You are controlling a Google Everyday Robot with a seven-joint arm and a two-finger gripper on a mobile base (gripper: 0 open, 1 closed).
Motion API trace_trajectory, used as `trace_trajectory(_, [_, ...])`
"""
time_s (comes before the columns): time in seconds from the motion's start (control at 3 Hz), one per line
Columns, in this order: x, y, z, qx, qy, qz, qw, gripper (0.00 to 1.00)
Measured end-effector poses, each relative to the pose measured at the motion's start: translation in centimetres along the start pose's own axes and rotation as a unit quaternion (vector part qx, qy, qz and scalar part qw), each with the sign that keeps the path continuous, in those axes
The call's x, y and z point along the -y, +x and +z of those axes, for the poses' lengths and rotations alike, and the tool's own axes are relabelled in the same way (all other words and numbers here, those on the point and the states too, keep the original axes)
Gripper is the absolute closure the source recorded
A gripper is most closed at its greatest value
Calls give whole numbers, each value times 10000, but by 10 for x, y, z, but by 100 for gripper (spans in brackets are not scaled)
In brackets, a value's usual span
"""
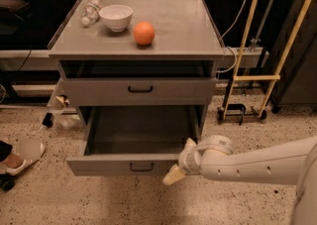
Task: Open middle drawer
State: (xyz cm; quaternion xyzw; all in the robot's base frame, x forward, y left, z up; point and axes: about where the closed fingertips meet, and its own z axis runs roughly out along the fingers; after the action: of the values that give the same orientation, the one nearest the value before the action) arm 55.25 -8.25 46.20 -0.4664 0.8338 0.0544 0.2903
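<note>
Middle drawer (pixel 101 165) sits pulled well out, below upper drawer (pixel 99 91). End effector (pixel 173 173) is at the right end of the middle drawer's front, against it. Clenched or released: released.

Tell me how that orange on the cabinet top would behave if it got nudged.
The orange is round, so it would likely roll across the flat top. It looks firm, probably easy to grip. The hand is low, by the open middle drawer's front corner.
</note>
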Motion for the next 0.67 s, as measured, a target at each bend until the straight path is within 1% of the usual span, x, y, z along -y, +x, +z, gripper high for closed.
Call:
trace_trajectory(0.33, [0,0,0,0,0,1,10000,0])
trace_trajectory(0.67, [0,14,-22,29,23,274,9996,0])
